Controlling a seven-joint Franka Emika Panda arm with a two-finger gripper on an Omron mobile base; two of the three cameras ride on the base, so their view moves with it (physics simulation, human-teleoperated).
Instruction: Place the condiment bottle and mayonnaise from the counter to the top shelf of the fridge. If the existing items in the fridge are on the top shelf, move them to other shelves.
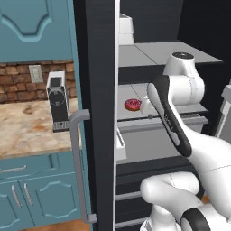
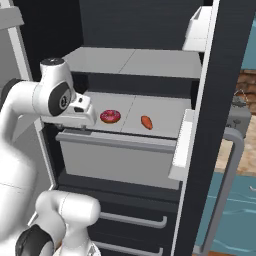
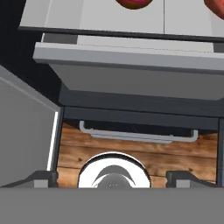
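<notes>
Fingertips (image 3: 41, 177) of the gripper (image 3: 114, 177) stand wide apart at the near edge of the hand view, holding nothing, over a grey drawer front (image 3: 131, 72) whose shelf above carries the pink donut (image 3: 134, 3) and the orange-red food piece (image 3: 215, 8), both cut off. From the right base view, the white arm bends in from the left, its hand just left of the donut on the middle shelf (image 2: 165, 112) of the fridge (image 2: 145, 22), while the top shelf (image 2: 135, 62) is bare. Past the open door (image 1: 97, 113), the counter (image 1: 27, 128) holds a coffee machine (image 1: 57, 101).

The donut (image 3: 134, 3) and the orange-red food piece (image 3: 215, 8) are cut off by the hand view's top edge.
</notes>
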